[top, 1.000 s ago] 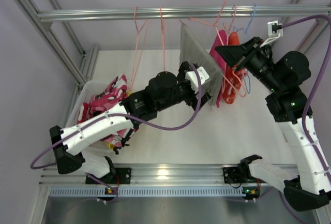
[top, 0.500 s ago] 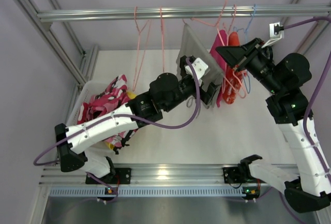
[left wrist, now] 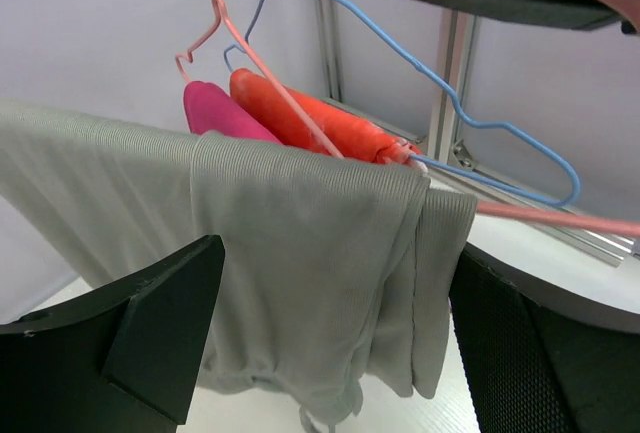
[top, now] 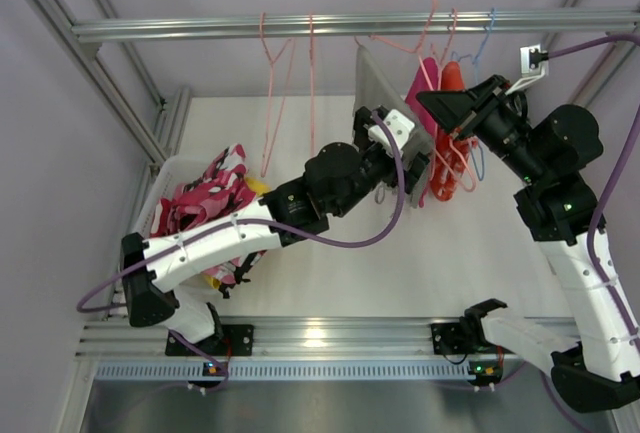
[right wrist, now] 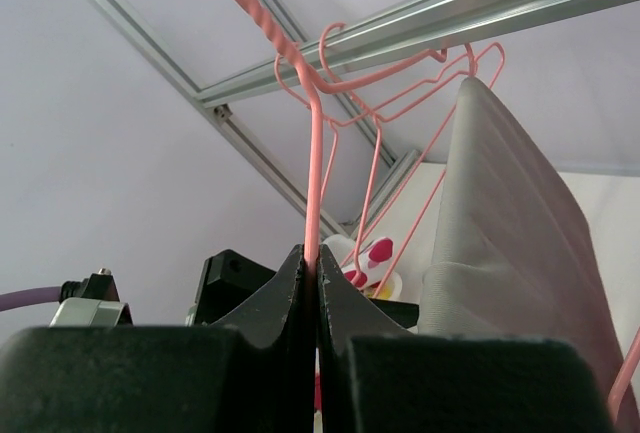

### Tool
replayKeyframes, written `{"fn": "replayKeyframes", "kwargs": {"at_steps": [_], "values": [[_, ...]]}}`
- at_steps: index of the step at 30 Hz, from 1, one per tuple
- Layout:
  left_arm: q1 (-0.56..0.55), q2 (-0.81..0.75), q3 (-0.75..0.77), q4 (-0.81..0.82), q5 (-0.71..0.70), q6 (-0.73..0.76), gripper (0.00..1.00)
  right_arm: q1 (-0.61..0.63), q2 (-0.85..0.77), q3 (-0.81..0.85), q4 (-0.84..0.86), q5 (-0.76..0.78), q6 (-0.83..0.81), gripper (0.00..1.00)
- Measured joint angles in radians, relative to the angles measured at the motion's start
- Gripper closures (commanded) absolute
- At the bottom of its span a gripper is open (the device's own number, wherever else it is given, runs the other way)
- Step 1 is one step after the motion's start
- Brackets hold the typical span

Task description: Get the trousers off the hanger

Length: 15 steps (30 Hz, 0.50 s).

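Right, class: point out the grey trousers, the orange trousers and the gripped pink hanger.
grey trousers (left wrist: 300, 243), left wrist view, front of draped cloth.
orange trousers (left wrist: 320, 118), left wrist view, top of fold.
gripped pink hanger (right wrist: 314, 173), right wrist view, straight wire stem.

Pale lilac walls enclose a white table at frame centre, with 1 aluminium rail crossing the upper part.

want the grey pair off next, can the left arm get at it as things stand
Probably yes. The grey trousers hang straight ahead of the left arm, facing its open jaws, with nothing in front. The jaws of the right arm are shut on a pink hanger wire.
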Motion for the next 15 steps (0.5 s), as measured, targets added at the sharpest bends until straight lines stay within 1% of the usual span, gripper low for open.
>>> {"fn": "replayKeyframes", "kwargs": {"at_steps": [6,15], "values": [[0.0,-0.056,-0.063,0.023,0.031,0.01,0.07,0.0,-0.006,0.0,0.0,0.0,0.0,1.0],[0.047,-0.066,-0.067,0.028,0.045,0.027,0.06,0.0,-0.006,-0.001,0.001,-0.009,0.002,1.0]]}}
